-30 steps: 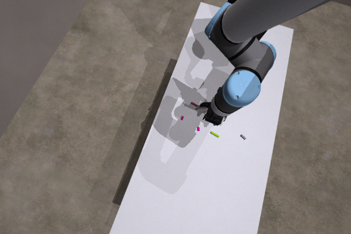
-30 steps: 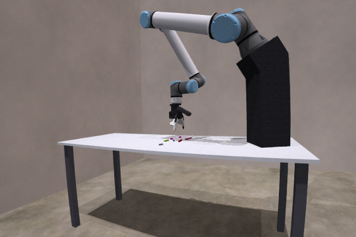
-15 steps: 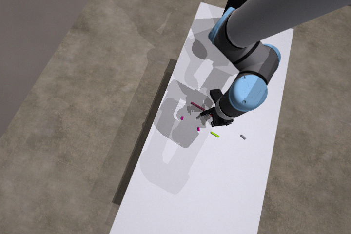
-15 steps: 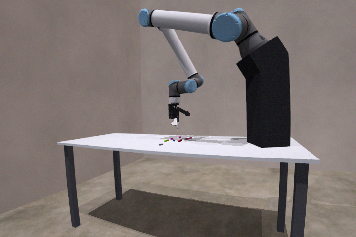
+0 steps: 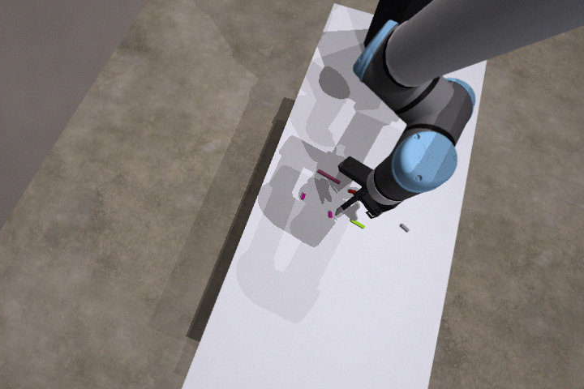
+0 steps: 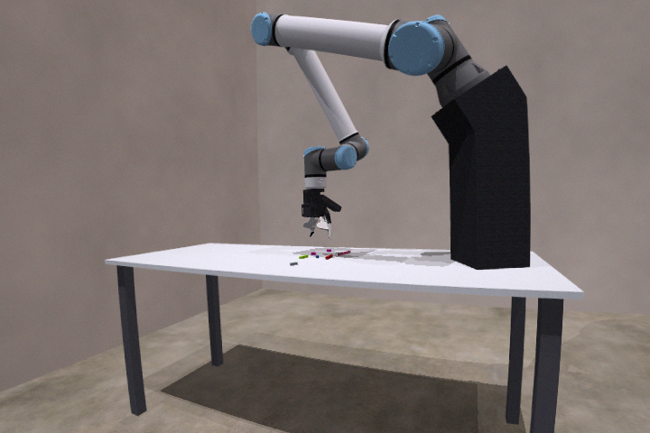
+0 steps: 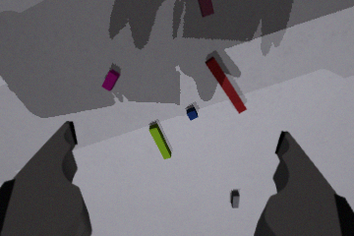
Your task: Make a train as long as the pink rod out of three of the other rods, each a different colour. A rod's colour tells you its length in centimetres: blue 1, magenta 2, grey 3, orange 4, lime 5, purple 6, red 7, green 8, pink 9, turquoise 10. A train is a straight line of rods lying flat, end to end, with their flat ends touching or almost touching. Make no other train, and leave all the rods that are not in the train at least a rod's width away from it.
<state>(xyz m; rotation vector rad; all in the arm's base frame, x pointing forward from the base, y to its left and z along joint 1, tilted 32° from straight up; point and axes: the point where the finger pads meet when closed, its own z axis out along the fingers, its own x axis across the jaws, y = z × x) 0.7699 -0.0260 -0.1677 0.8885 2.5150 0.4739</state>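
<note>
open, empty gripper (image 7: 175, 143) hovers above lime rod (image 7: 160, 141); blue rod (image 7: 192, 113) near.

In the top view the arm hides most of the red rod (image 5: 352, 190) and all of the blue one, while the wrist view's upper edge cuts off the pink rod (image 7: 206, 7).

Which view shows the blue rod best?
The wrist view: the blue rod lies in plain sight between the lime rod and the red rod. In the top view the gripper hides it; the exterior view shows at most a speck.
</note>
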